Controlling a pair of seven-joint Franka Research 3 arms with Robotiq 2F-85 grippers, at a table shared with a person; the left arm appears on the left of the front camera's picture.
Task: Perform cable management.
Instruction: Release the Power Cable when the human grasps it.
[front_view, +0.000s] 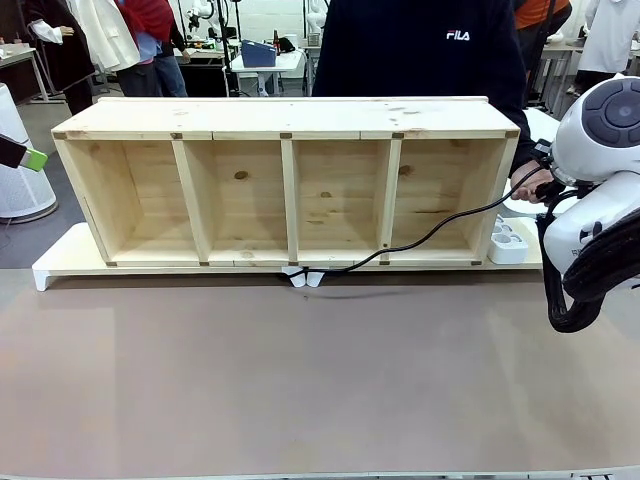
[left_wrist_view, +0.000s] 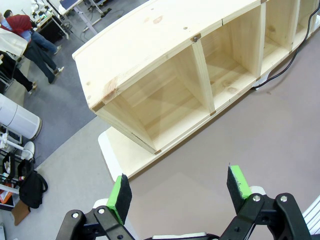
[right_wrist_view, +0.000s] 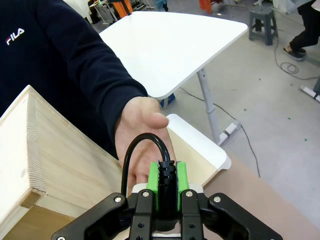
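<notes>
Front: we see the cable (front_view: 440, 228) run from the shelf's (front_view: 285, 190) near edge up right to the person's hand (front_view: 533, 185).
Left wrist: left gripper (left_wrist_view: 180, 192) released, holding nothing; cable far right.
Right wrist: right gripper (right_wrist_view: 167, 181) clenched on cable's ribbed end, hand just beyond.

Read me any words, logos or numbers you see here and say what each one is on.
"FILA", white letters on the chest of the person's dark sweatshirt, seen from the front.
"FILA" again on that sweatshirt in the right wrist view, tilted.
No print is readable on the shelf, the cable or the power strip.
</notes>
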